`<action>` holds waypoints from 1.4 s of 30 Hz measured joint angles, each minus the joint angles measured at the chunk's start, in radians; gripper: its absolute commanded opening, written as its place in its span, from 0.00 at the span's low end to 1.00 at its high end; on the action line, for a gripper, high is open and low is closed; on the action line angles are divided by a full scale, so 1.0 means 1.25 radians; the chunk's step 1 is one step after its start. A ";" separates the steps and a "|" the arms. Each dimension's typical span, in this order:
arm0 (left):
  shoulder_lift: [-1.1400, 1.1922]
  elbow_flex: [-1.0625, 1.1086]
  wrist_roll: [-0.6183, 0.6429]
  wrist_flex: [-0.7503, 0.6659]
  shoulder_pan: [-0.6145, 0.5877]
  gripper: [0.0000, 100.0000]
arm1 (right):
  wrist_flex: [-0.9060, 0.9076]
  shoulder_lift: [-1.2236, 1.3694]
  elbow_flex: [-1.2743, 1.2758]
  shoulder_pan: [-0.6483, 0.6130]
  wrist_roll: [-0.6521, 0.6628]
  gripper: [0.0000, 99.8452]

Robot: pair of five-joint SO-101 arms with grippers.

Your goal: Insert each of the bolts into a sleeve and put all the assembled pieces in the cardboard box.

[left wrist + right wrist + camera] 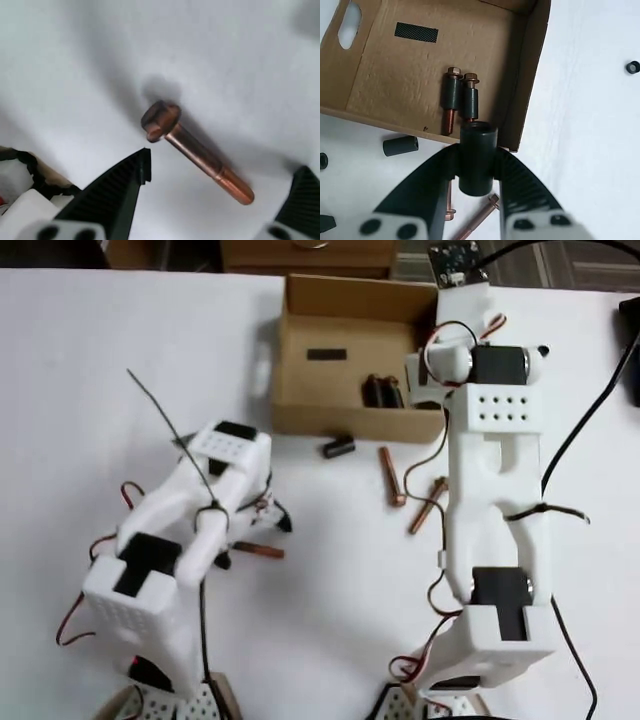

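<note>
I'm pinching a sleeve (478,150) in the right gripper (477,167), straddling a bolt (197,150) with the left gripper (222,165) spread wide, and worrying that an off-centre close could roll it away.

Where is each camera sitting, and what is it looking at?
High view: above the table, looking down at the cardboard box, loose bolts, the left arm and right arm.
Left wrist view: on the left arm's wrist, looking down at one bolt between the left gripper's open fingers.
Right wrist view: on the right arm's wrist, facing the box, with the right gripper shut on a sleeve.
Shared: the high and right wrist views both show the box holding two assembled pieces.
</note>
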 measured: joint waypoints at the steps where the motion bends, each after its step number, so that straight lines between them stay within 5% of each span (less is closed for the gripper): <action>1: 0.000 0.001 0.000 -0.004 0.000 0.43 | 0.000 0.000 0.000 0.000 0.000 0.02; 5: 0.000 0.007 0.000 -0.009 -0.027 0.39 | 0.000 0.000 0.000 0.000 0.000 0.02; 15: 0.025 -0.007 0.000 -0.045 -0.049 0.09 | 0.000 0.000 0.000 0.000 0.000 0.02; 30: 0.041 -0.009 -0.042 -0.056 -0.081 0.09 | 0.000 0.000 0.000 0.000 0.023 0.02; 38: 0.064 -0.010 -0.044 -0.045 -0.097 0.29 | 0.000 0.000 0.000 0.000 0.027 0.02; 42: 0.076 -0.011 -0.045 -0.028 -0.119 0.27 | 0.000 0.000 0.000 0.000 0.027 0.02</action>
